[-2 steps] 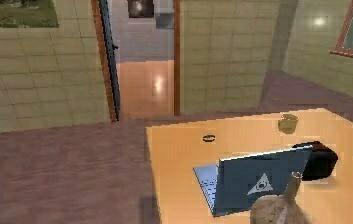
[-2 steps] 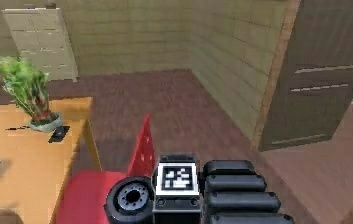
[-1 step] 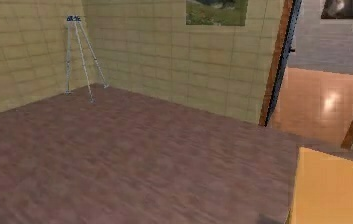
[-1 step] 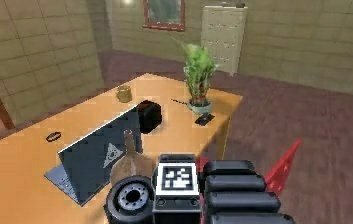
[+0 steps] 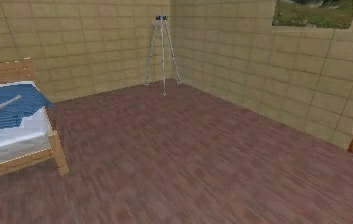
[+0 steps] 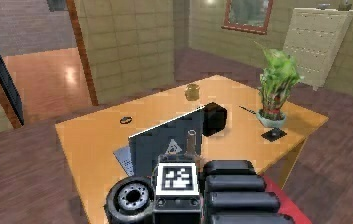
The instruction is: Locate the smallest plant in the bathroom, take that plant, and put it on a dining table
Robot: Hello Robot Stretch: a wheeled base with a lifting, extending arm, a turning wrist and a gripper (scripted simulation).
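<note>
We are judging the task barely begun: this room with a bed (image 5: 14,125) is no bathroom, so finding, taking and placing are all waiting. A plant (image 6: 277,82) is standing on the bench (image 6: 94,135), and whether the gripper (image 6: 189,142) is holding anything we cannot tell.

A light wooden bed with a blue blanket (image 5: 14,120) sits at nine o'clock in the forward view, with a thin silver metal tripod (image 5: 163,55) at twelve. In the arm side view, a tall white chest of drawers (image 6: 314,45) stands at two o'clock and a flat grey laptop (image 6: 169,140) lies near centre.
</note>
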